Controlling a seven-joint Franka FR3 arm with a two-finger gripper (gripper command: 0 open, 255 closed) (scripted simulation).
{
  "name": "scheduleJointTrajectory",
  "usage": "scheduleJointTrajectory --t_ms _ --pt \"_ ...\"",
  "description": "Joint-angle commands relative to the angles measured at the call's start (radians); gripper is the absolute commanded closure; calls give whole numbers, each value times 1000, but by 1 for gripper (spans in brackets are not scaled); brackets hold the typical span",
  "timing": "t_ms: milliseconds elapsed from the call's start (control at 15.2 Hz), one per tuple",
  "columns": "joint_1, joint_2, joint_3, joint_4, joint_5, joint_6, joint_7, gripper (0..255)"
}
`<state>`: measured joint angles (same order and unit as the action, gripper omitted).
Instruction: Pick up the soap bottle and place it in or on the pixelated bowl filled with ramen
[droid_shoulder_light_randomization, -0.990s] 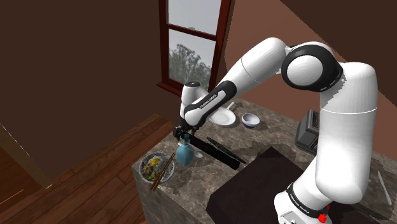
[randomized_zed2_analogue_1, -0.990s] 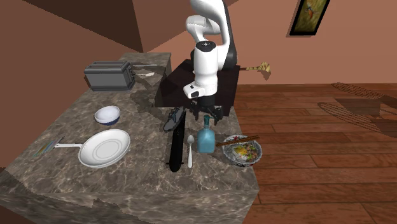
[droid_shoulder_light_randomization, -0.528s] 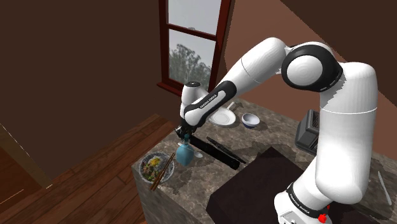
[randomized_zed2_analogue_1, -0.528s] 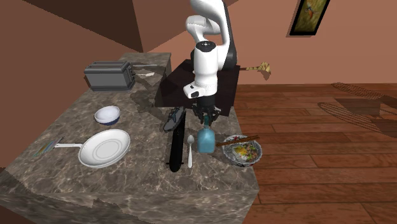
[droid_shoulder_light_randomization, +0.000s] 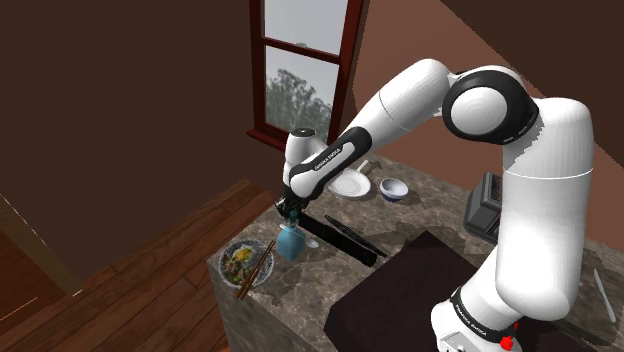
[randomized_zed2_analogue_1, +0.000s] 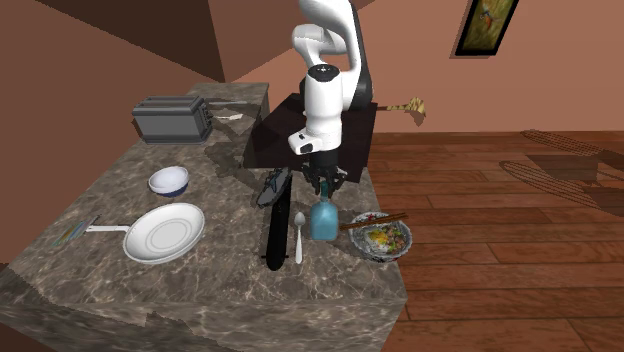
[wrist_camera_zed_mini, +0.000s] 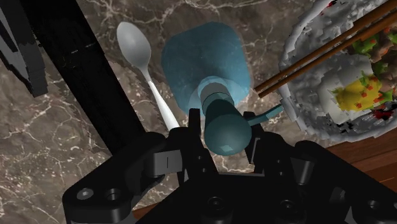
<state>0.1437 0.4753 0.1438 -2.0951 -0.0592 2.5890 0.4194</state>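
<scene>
The soap bottle (wrist_camera_zed_mini: 203, 70) is a blue flask with a narrow neck and a rounded teal cap. It stands upright on the dark marbled surface (randomized_zed2_analogue_1: 120, 290), near the edge that faces the wooden floor. The black gripper (wrist_camera_zed_mini: 224, 127) reaches straight down over it, and its fingers (wrist_camera_zed_mini: 189, 143) are closed against the bottle's cap from both sides — no gap shows between them and the cap. In the second exterior view the bottle (randomized_zed2_analogue_1: 322, 220) has its base on the surface, directly under the gripper (randomized_zed2_analogue_1: 322, 188).

Just beside the bottle, toward the second exterior view's right, sits the pixelated bowl (randomized_zed2_analogue_1: 405, 250) of ramen, with brown chopsticks (randomized_zed2_analogue_1: 365, 222) laid across it and pointing toward the bottle. On the bottle's other side lies a white spoon (randomized_zed2_analogue_1: 298, 235), then a long black object (randomized_zed2_analogue_1: 272, 235). Farther off on the surface are a white frying pan, a small bowl (randomized_zed2_analogue_1: 168, 181) and a grey toaster (randomized_zed2_analogue_1: 172, 120).
</scene>
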Motion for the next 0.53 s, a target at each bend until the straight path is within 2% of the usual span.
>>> scheduleJointTrajectory --t_ms 0,462 --pt "-1 -11 2 -1 2 -10 -1 255" --pt "-10 -88 13 -4 18 -83 -10 255"
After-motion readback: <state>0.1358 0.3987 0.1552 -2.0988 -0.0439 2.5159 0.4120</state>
